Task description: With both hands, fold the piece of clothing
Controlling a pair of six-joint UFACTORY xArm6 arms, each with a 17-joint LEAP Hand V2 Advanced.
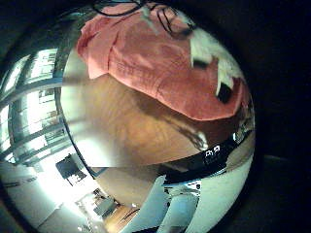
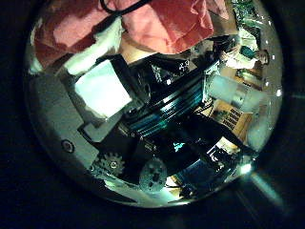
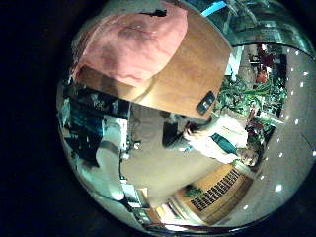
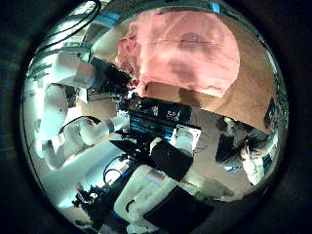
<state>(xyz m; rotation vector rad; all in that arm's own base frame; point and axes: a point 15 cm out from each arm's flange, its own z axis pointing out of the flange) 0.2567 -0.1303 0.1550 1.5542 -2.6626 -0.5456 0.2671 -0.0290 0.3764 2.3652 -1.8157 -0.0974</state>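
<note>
The pinkish garment (image 3: 133, 44) lies bunched on the wooden table (image 3: 193, 79), well away from my right palm. It shows again in the right thumb side view as a rumpled heap (image 4: 185, 49). My right hand (image 4: 156, 117) hangs over the table edge with relaxed fingers and holds nothing. The cloth (image 1: 146, 58) is much closer to my left palm. My left hand (image 1: 219, 73) has its fingertips resting on the garment, without any clear pinch. In the left thumb side view the left hand's fingers (image 2: 143, 105) take up only a small part of the picture, with the cloth (image 2: 162, 24) beyond them.
Bare wooden tabletop (image 1: 126, 126) stretches from the garment's edge toward the table's rim. A white arm (image 4: 68, 107) stands beside the table in the right thumb side view. Room furniture lies beyond the table edge.
</note>
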